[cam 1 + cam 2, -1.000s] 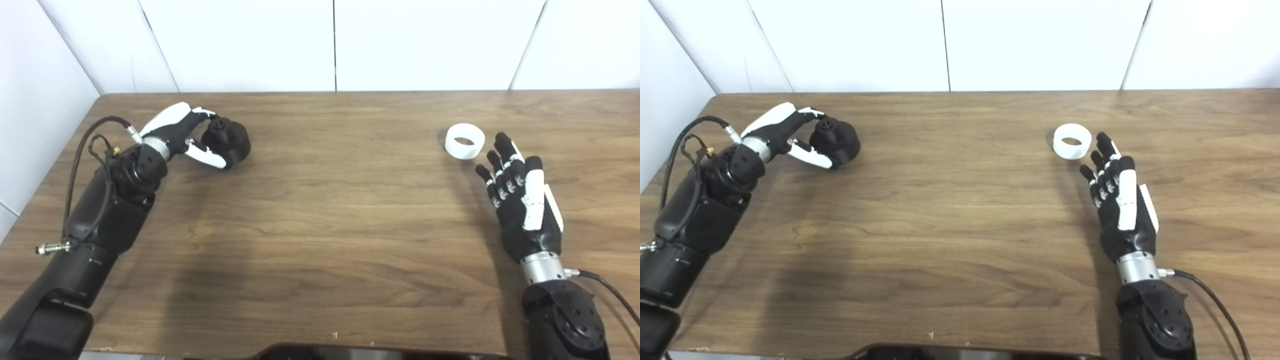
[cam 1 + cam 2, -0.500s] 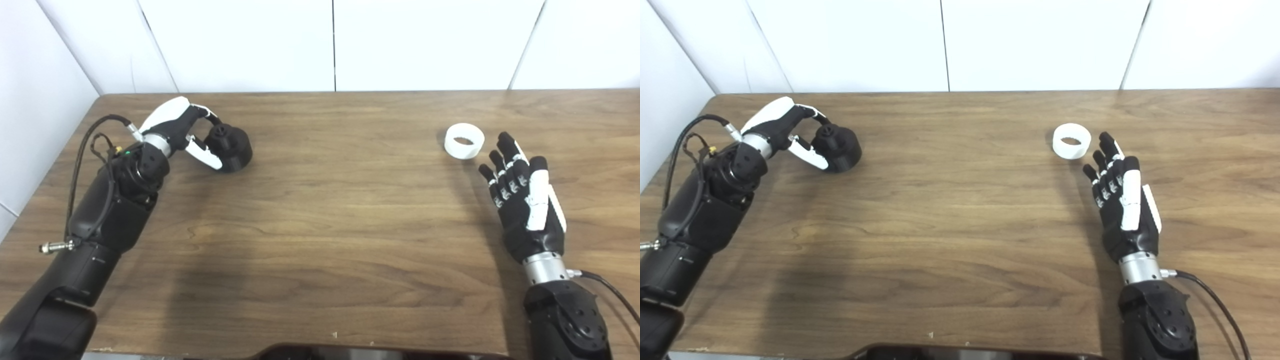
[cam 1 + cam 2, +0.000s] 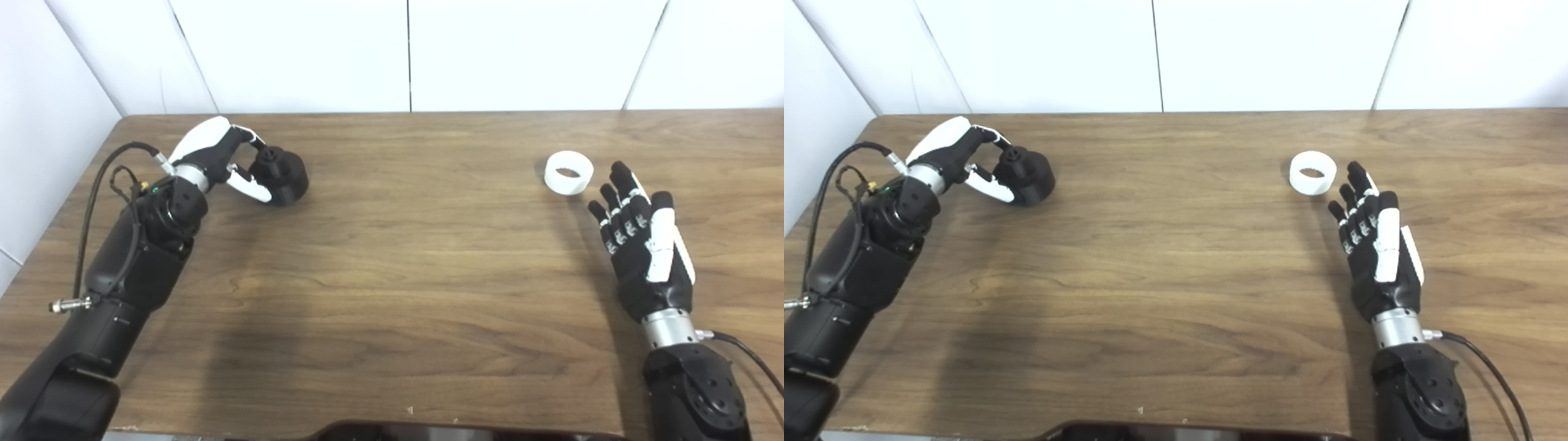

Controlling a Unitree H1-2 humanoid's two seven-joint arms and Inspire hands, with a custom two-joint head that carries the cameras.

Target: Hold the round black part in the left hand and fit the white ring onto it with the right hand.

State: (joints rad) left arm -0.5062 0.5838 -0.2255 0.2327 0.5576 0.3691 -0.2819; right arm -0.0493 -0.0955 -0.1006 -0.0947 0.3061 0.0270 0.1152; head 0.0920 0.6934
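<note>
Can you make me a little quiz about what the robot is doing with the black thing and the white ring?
1. True or false: the white ring is already on the round black part.
2. Which robot hand is closed around the black part?
3. The right robot hand is: A) holding the ring, B) open beside the ring, C) under the table.

Key: 1 false. 2 the left robot hand. 3 B.
</note>
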